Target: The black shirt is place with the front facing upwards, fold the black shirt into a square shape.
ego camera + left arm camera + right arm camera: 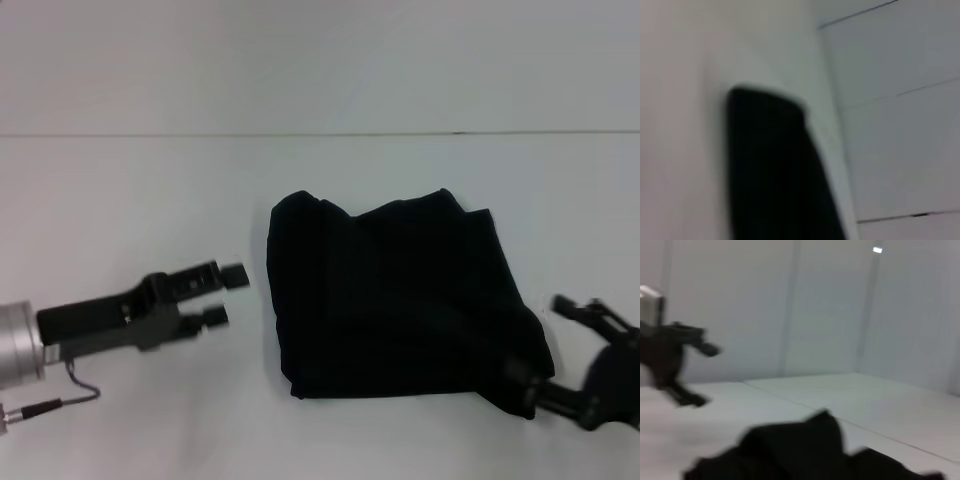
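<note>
In the head view, the black shirt, a plain black cloth garment, is seen lying on the white table as a roughly square bundle with a lumpy far edge, set a little toward the robot's right; neither lettering nor label is shown, which suggests the front has been folded inward. The left gripper, a black two-fingered tool on a silver wrist, is held just beside the shirt's left edge without touching it, its fingers spread apart with nothing between them, probably on its way to grasp the shirt. The right gripper is placed at the shirt's near right corner, its two prongs apart; one reaches the cloth's edge, but no cloth is pinched. In the left wrist view, only a dark blurred band of the shirt is shown against the pale table, and that arm's own fingers are not seen. In the right wrist view, the shirt's rumpled raised edge is shown close up, with the left gripper farther off, spread and empty. The folding is judged not yet complete.
</note>
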Motion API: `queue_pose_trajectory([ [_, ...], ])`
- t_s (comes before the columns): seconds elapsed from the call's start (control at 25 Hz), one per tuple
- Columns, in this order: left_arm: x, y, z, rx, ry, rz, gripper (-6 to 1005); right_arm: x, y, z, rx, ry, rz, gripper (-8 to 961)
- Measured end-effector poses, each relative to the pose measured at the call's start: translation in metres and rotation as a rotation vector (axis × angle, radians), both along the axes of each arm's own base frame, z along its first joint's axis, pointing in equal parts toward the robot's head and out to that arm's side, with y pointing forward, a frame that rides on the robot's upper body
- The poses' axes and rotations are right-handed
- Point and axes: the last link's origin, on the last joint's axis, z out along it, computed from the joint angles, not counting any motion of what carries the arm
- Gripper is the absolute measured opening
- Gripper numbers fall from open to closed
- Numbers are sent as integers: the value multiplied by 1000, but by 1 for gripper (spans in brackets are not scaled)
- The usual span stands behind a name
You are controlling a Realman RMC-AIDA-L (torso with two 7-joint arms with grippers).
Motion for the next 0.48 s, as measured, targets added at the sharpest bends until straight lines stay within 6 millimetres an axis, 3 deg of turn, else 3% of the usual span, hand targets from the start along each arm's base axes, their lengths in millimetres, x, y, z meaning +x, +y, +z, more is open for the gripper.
queue_pose_trajectory([
  [0.24, -1, 0, -26, -175, -7, 174, 883, 24, 1, 9, 64, -69, -120, 944],
  [0.48, 8, -2, -49, -268, -29, 234, 873, 31, 6, 13, 111, -86, -171, 944],
])
